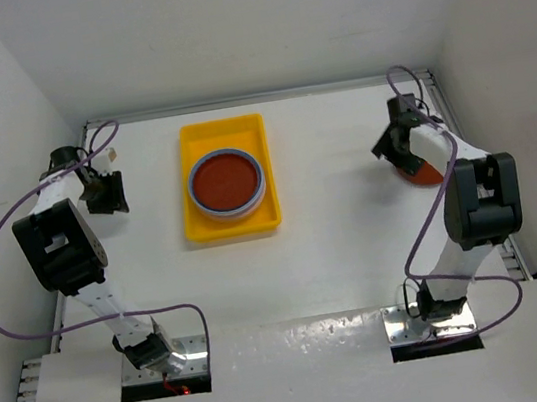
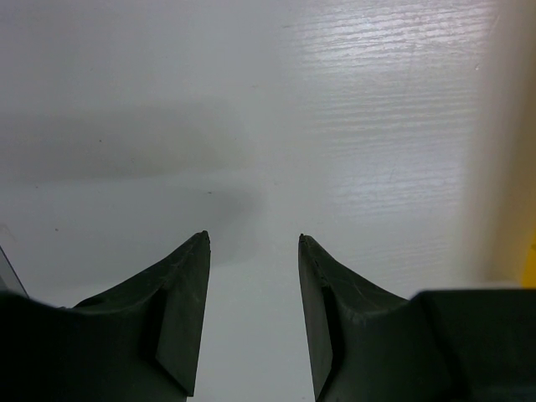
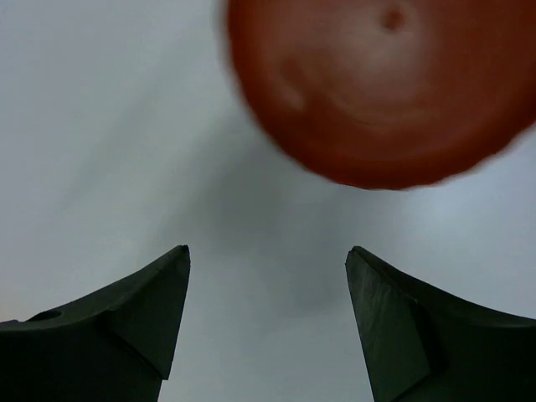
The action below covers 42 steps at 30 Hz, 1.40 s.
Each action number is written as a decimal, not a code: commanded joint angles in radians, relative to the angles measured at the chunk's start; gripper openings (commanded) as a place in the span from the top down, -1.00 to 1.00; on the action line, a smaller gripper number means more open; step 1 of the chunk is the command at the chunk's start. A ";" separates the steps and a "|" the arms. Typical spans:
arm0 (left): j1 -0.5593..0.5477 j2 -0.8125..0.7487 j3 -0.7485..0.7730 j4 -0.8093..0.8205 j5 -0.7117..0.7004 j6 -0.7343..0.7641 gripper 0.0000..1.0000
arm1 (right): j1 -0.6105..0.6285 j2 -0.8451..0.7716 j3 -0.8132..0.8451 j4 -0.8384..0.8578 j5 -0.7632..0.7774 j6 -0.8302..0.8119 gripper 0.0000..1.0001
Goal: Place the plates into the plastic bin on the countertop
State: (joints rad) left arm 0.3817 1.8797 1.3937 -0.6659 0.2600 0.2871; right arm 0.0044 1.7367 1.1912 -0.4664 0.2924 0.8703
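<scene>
a dark red plate [image 3: 377, 92] lies on the countertop [image 1: 332, 151] at right, just ahead of the right gripper [image 3: 268, 249], jaws wide and empty. more plates [image 1: 226, 180] sit stacked in the yellow bin [image 1: 192, 142], red on top. left gripper [image 2: 254, 236] parted, empty.

A stack of plates [image 1: 228, 182], dark red on top over what seem pale blue and lavender rims, is lying flat toward the near end of the yellow plastic bin [image 1: 223, 133]. Another dark red plate [image 3: 385, 84] is resting on the white surface [image 1: 332, 151], well right of it.
</scene>
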 commanded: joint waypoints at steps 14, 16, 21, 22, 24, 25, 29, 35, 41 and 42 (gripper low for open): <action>0.037 -0.215 -0.349 0.321 -0.608 0.201 0.02 | -0.322 0.038 -0.027 -0.054 0.096 0.088 -0.46; 0.052 -0.229 -0.370 0.341 -0.608 0.201 0.02 | -0.351 0.050 -0.036 -0.038 0.093 0.095 -0.44; 0.065 -0.252 -0.380 0.330 -0.568 0.179 0.02 | -0.392 0.121 -0.058 0.044 0.024 0.087 -0.26; 0.065 -0.252 -0.368 0.319 -0.568 0.167 0.02 | -0.397 0.136 -0.058 0.067 0.001 0.078 -0.18; 0.065 -0.252 -0.358 0.310 -0.559 0.158 0.02 | -0.397 0.152 -0.058 0.078 -0.012 0.073 -0.07; 0.065 -0.252 -0.358 0.310 -0.559 0.158 0.02 | -0.393 0.153 -0.059 0.083 -0.015 0.073 0.01; 0.065 -0.243 -0.340 0.287 -0.513 0.139 0.02 | -0.396 0.147 -0.113 0.115 -0.035 0.075 0.77; 0.065 -0.215 -0.291 0.264 -0.466 0.130 0.02 | -0.344 0.029 -0.163 0.169 -0.101 0.082 1.00; 0.034 -0.174 -0.234 0.233 -0.430 0.101 0.02 | -0.094 -0.140 -0.089 0.261 -0.081 0.082 1.00; 0.034 -0.174 -0.222 0.233 -0.418 0.101 0.02 | -0.013 -0.143 -0.073 0.290 -0.094 0.073 1.00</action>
State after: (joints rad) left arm 0.4328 1.6909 1.1290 -0.4156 -0.1978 0.4133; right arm -0.1310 1.6657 1.0367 -0.3054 0.2237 0.9466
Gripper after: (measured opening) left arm 0.489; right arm 0.009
